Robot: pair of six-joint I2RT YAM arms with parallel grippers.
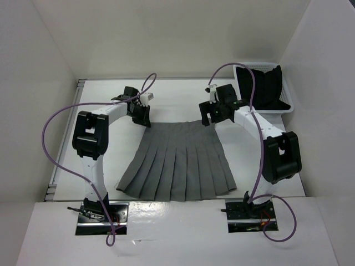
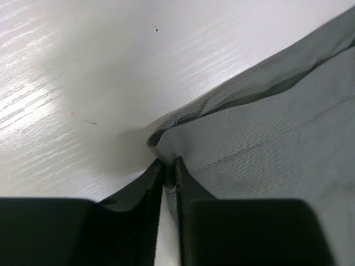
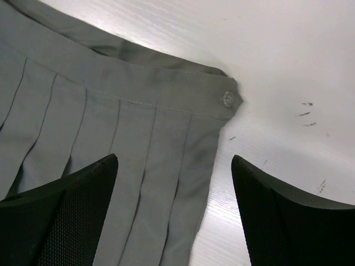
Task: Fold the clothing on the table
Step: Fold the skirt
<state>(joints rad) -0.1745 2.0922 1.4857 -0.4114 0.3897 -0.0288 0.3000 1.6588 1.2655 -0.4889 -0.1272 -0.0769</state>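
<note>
The clothing [image 2: 266, 166], pinched only by its edge between the left jaws, may be dropped when lifted, while the right jaws are spread open astride its corner.

Basket [image 1: 280, 110] far R of table [image 1: 177, 100], walls [image 1: 39, 83] L/R

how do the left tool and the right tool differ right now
The left tool is closed on the skirt at one waistband corner; the right tool is wide open, holding nothing. The left tool's fingers pinch cloth; the right tool's fingers straddle the corner with the button. Both are at the waistband end, pointing down.
</note>
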